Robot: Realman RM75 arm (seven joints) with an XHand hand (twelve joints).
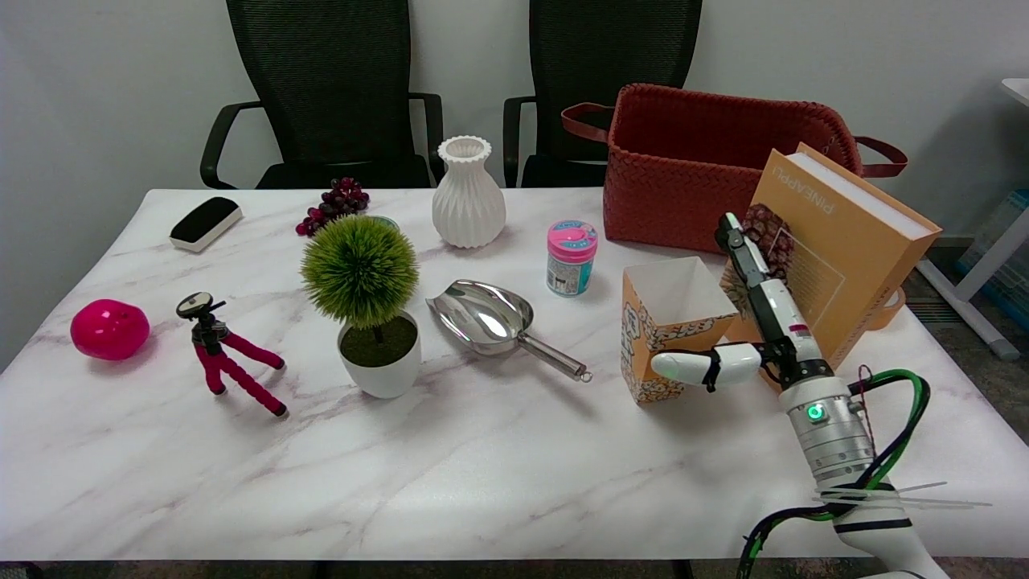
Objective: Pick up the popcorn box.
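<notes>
One working hand (752,338) here, reaching in from 5 o'clock, parked right at the popcorn box (674,330). Spread wide, holding nothing yet: thumb laid across the box's near face, long fingers (744,257) running up along its right side. Can't tell if they actually touch the cardboard or just sit beside it.

Box itself standing upright around 3 o'clock on the marble table (482,482), open top, looks empty. Probably very light and thin-walled, so likely to crush or skid if squeezed hard. Best bet: pinch gently across two opposite faces lower down, not at the floppy rim.

Just behind it, toward 2 o'clock, an orange book (852,241) leaning against a woven basket (683,161), tight against the box, so not much finger room there. Could knock the book over.

Over at 9 o'clock from the box: metal scoop (490,318), small potted plant (366,305), pink tripod (225,354), pink ball (109,328). Farther back from 10 to 12 o'clock: small jar (571,259), white vase (468,193), grapes (334,205), eraser (205,223). All well apart from the hand.
</notes>
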